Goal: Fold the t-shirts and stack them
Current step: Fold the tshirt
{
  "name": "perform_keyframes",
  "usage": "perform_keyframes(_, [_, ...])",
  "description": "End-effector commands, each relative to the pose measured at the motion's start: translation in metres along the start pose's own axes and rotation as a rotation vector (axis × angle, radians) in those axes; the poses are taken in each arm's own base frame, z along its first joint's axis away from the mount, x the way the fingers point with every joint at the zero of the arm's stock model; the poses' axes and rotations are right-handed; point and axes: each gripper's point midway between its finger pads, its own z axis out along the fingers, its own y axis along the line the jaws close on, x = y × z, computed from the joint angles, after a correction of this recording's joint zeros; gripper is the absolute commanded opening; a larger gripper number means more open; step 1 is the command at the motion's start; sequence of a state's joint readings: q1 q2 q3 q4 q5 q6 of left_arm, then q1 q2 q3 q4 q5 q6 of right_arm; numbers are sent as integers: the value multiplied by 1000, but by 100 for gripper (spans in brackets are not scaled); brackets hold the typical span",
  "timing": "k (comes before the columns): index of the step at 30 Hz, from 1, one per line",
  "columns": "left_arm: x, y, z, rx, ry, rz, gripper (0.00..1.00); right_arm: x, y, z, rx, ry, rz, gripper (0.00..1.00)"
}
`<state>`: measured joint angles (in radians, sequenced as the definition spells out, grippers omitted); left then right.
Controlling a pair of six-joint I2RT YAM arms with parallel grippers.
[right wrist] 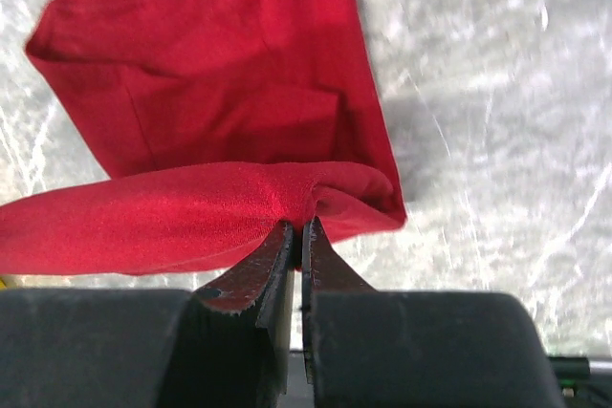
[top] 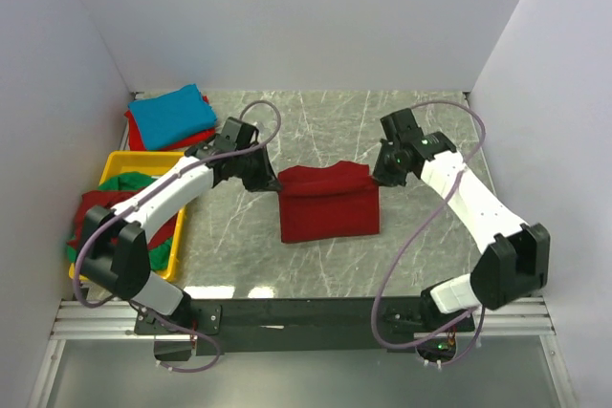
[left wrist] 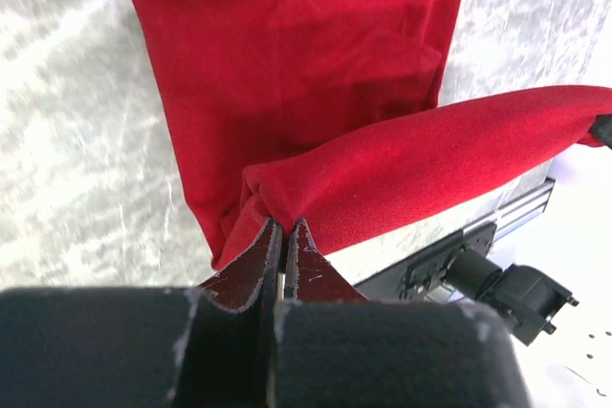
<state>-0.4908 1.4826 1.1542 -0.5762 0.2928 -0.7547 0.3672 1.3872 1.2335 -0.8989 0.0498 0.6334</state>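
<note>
Left gripper, right gripper on red t-shirt edge

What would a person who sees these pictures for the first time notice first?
The dark red cotton t-shirt lies in the middle of the grey marble table, its near edge raised over the rest. The jaws of the left gripper and the right gripper are shut on the two ends of that edge. At the left, a yellow plastic tray holds green and red cloth.
</note>
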Motion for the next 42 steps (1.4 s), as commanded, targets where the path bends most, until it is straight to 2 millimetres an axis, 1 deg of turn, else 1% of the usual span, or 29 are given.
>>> perform_keyframes(1, [-31,-9,-2,45,-60,40,0,-37,10,-2,-17,-87,-36,0])
perform_keyframes(3, [-36,-10,1,63,-53,39,0,-46,12,5,-6,-84,-45,0])
perform_keyframes(4, [-40,-4,8,56,-43,33,0,-48,13,7,-2,-83,-50,0])
perform_keyframes(5, [-43,-7,8,71,-36,33,0,-53,14,13,4,-78,-50,0])
perform_keyframes(7, [-47,-1,17,57,-21,31,0,-63,17,15,8,-87,-59,0])
perform_keyframes(8, [-52,-2,18,59,-24,34,1,-63,17,23,18,-70,-66,0])
perform_keyframes(9, [-54,2,23,49,-18,33,0,-66,16,26,23,-66,-70,0])
perform_keyframes(11, [-60,3,25,44,-21,33,0,-69,18,35,29,-52,-78,0])
perform_keyframes(13, [-63,10,32,31,-12,25,0,-75,20,39,29,-52,-86,0])
perform_keyframes(14, [-64,12,33,25,-8,21,0,-75,19,47,39,-36,-88,0])
perform_keyframes(16, [-66,17,39,15,-1,14,0,-77,18,56,49,-20,-95,0])
perform_keyframes(18, [-67,23,45,5,8,8,0,-78,18,61,49,-12,-103,0])
perform_keyframes(22, [-70,28,54,-6,17,5,0,-78,15,75,67,19,-111,0])
perform_keyframes(31, [-73,40,69,-38,23,-3,1,-73,14,98,71,68,-128,0])
perform_keyframes(36, [-71,47,78,-45,32,-16,2,-74,12,109,85,85,-140,0])
perform_keyframes(37, [-72,46,78,-44,31,-17,4,-74,12,111,85,87,-140,0])
perform_keyframes(38, [-72,49,80,-54,30,-22,16,-74,11,113,88,92,-141,1])
perform_keyframes(39, [-73,50,80,-62,26,-24,23,-75,11,114,88,96,-141,9])
perform_keyframes(40, [-76,50,79,-65,14,-22,33,-75,13,117,86,104,-147,22])
perform_keyframes(41, [-82,48,75,-63,-15,-21,54,-75,14,118,76,112,-146,41])
perform_keyframes(42, [-86,47,73,-62,-33,-19,64,-78,18,116,64,105,-148,47])
